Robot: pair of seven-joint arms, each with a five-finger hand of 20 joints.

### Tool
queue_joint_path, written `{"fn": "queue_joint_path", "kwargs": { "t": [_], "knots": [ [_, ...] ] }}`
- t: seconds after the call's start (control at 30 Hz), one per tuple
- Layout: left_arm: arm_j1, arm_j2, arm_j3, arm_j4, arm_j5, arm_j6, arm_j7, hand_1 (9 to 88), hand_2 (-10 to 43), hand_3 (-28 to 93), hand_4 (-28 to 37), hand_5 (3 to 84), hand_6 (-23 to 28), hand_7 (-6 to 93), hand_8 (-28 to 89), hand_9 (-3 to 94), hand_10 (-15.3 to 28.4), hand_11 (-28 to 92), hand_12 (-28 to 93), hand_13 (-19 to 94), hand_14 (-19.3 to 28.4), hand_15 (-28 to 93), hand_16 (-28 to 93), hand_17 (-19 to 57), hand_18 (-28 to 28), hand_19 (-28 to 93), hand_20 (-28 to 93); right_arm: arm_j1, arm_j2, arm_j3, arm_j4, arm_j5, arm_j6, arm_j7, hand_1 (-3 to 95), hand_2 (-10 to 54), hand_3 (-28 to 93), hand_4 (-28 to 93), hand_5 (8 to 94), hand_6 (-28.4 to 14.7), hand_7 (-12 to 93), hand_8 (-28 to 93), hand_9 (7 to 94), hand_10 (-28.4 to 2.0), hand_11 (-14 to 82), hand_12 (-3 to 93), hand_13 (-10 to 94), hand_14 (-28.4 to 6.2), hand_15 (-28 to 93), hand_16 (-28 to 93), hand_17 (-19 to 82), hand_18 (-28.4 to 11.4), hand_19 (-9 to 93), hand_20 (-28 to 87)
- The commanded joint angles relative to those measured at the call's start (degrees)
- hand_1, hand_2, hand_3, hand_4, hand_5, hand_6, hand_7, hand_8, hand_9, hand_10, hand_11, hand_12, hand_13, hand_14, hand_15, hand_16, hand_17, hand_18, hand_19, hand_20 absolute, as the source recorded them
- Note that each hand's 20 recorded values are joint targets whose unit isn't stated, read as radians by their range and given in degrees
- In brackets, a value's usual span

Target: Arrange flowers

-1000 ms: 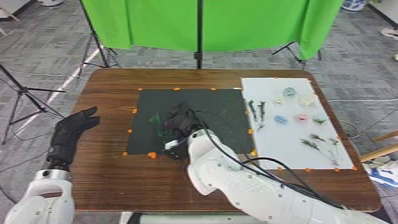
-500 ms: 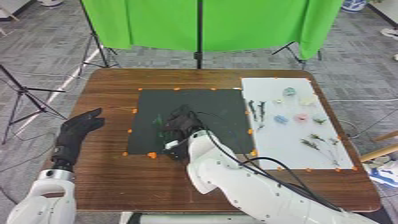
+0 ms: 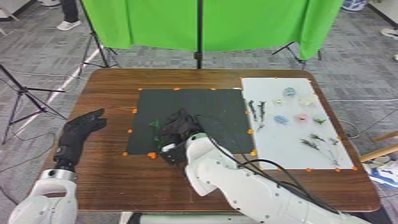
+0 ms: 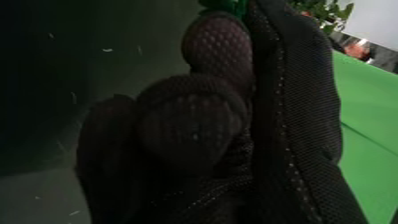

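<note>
The right black-gloved robot hand [image 3: 180,125] pinched a bright-green sprig [image 4: 233,5] at the black rectangular mat [image 3: 213,100] on the brown wooden counter [image 3: 115,185]; the left one [image 3: 80,130] was relaxed. Likely light and springy, the sprig wanted a gentle hold low on its stem, sparing any foliage.
</note>
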Motion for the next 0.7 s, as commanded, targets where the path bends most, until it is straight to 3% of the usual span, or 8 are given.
{"fn": "queue_joint_path", "kwargs": {
  "t": [0.03,0.7],
  "knots": [
    [0.3,-0.63,-0.10,0.11,0.47,-0.84,-1.08,27.4,5.5,67,-24.2,47.9,4.7,11.4,-6,47.8,14.8,20,11,38,18.1,19,-2,9.6,11.8,8,17,-0.9,-0.8,0.5,0.0,0.2,-0.3,0.0,81.1,-9.5,-19,51,76.8,-5.5,32,19,92.3,-12.9,30.3,25.6,94,-1.4,56,19,78,-4.1,83,37],
    [0.3,-0.70,-0.21,0.11,1.07,-1.76,-1.83,30.1,2.2,65,-20.8,47.6,4.7,11.6,-6,47.6,14.6,20,11,38,17.8,19,-2,9.4,11.8,7,17,-2.0,-0.8,2.1,-0.1,0.2,-0.9,-0.1,81.8,-9.5,-25,54,76.3,-6.1,29,19,91.6,-13.7,28.0,24.2,94,-2.0,53,20,78,-4.3,79,40]
  ]
}}
